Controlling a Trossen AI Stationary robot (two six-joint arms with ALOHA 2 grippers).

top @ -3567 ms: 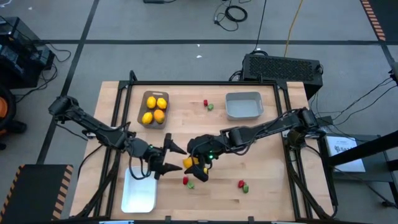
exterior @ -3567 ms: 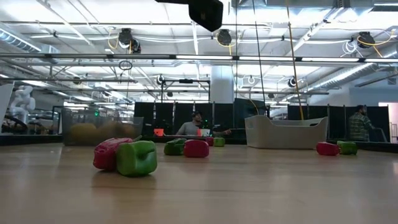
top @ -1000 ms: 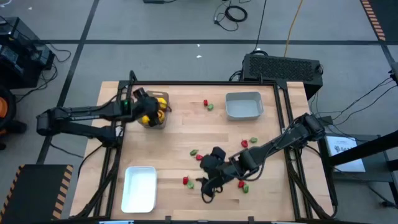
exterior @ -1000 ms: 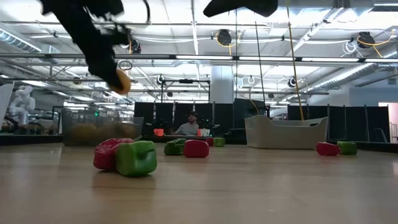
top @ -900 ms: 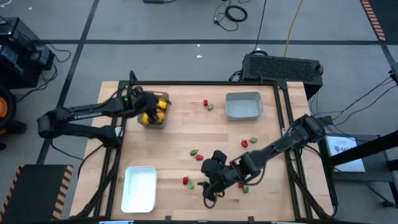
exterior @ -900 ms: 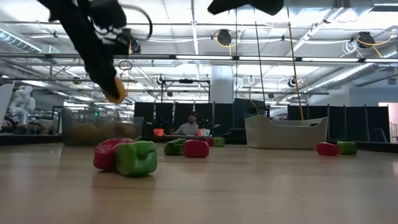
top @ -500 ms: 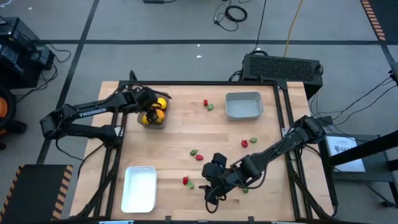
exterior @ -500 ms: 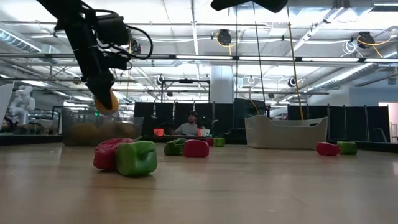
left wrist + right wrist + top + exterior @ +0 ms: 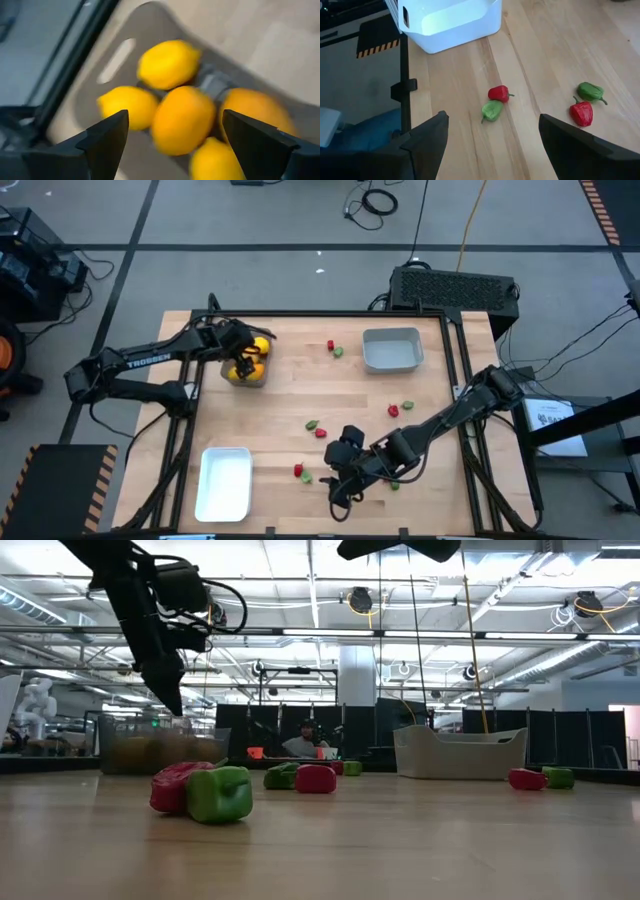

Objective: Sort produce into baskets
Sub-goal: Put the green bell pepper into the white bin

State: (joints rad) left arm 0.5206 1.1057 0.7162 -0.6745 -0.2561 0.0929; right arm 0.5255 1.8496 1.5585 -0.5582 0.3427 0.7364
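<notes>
Produce is lying in two groups in the high view: yellow and orange fruits [image 9: 250, 360] are sitting in the brown-grey basket [image 9: 228, 376] at the far left of the desk [image 9: 300, 395], while small red and green pieces are lying scattered over the bare wood, one pair [image 9: 335, 349] beside the grey-blue basket [image 9: 392, 350], another pair [image 9: 315, 427] mid-desk, and a third pair [image 9: 301, 473] near the front. The white basket [image 9: 224, 483] is sitting at the front left corner. The left hand [image 9: 240, 352] is hanging over the brown-grey basket, and the right hand [image 9: 338, 488] is hovering well above the front of the desk, just beside the third pair. In the low view, a red piece and a green piece [image 9: 203, 791] are lying touching each other in the foreground, with more pairs farther back, and the left hand [image 9: 165, 690] is reaching down from above the brown-grey basket [image 9: 160, 753]. A person [image 9: 303, 744] is sitting in the room beyond. In the left wrist view, the dark fingers [image 9: 107, 140] are standing wide apart, holding nothing, above five fruits [image 9: 182, 119] bunched in the basket. In the right wrist view, the fingers [image 9: 427, 140] are also spread wide and empty, facing a touching red and green pair [image 9: 496, 102], a second pair [image 9: 586, 102] farther off, and the white basket [image 9: 451, 20].
</notes>
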